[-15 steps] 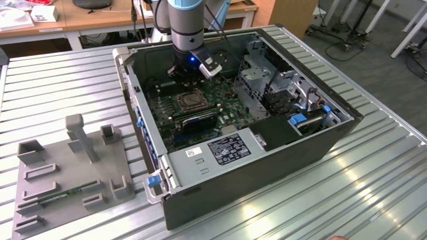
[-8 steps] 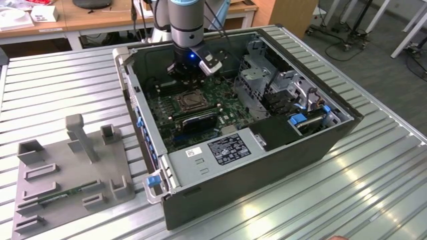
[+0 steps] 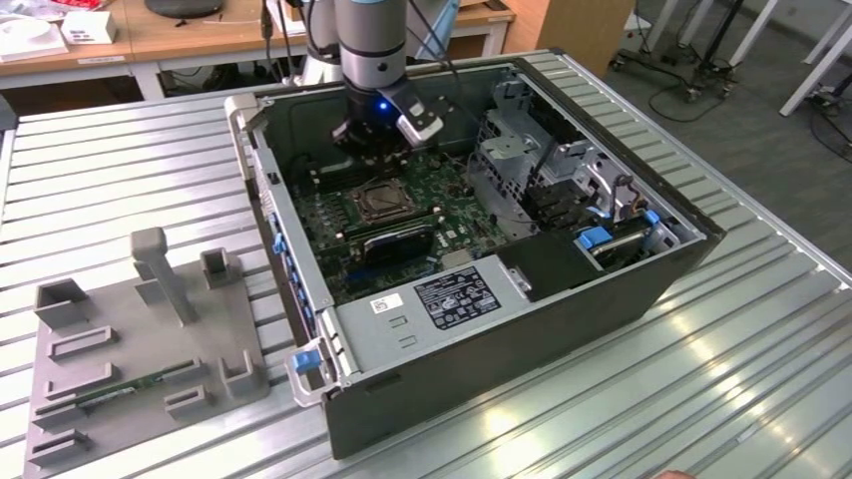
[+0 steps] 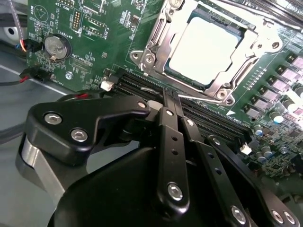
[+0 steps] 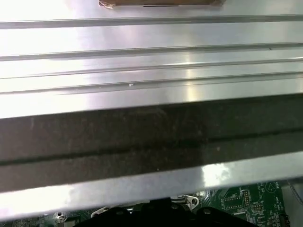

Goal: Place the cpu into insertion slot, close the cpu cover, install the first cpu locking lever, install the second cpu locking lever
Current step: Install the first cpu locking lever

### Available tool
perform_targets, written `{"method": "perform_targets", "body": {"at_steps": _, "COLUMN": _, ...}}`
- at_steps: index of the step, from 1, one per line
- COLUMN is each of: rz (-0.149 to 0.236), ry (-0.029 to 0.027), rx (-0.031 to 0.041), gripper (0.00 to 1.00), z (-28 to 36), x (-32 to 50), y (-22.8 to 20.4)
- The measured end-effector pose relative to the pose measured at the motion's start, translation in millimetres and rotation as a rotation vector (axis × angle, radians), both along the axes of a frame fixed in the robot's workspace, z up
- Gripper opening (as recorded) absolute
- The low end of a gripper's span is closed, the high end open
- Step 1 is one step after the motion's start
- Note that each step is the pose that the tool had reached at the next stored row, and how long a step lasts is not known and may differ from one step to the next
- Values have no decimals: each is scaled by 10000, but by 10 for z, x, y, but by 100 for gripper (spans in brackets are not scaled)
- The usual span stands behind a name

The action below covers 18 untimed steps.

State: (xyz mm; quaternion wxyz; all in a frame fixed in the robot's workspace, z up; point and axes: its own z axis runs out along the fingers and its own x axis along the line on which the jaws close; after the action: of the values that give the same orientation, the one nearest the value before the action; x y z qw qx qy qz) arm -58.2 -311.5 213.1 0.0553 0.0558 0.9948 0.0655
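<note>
Your claw (image 4: 170,97) sits nearest the lens in the second wrist view, its black fingers pressed together with nothing showing between them. The tips are down at the memory slots (image 4: 132,84), just beside the near edge of the cover (image 4: 158,35). Beyond them the cpu (image 4: 203,47) lies flat in the slot (image 4: 180,77), its pale top showing through the window of the cover, which looks lowered over it. A thin lever (image 4: 203,98) runs along that near edge, close to your fingertips. So judge the first two steps done and the first lever as the step in hand. That work calls for a steady, well-aimed push on the rod, since the memory slots and the small parts of the board (image 4: 94,28) crowd right beside it. In the exterior view you see the claw at upper middle, inside the open case (image 3: 533,289) on the ribbed table (image 3: 134,170). You cannot tell whether the tips touch the lever, because the claw's own linkage covers that spot. Whether either lever is hooked down is also hard to make out.
</note>
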Motion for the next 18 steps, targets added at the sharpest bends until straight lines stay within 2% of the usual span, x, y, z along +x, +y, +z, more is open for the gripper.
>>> {"method": "perform_targets", "body": {"at_steps": 4, "rz": 0, "ry": -1, "rx": -2, "gripper": 11, "z": 8, "x": 0, "y": 23}}
{"method": "perform_targets", "body": {"at_steps": 10, "rz": 0, "ry": -9, "rx": -1, "gripper": 11, "z": 1, "x": 0, "y": 24}}
{"method": "perform_targets", "body": {"at_steps": 18, "rz": 0, "ry": -8, "rx": -2, "gripper": 11, "z": -67, "x": 0, "y": -2}}
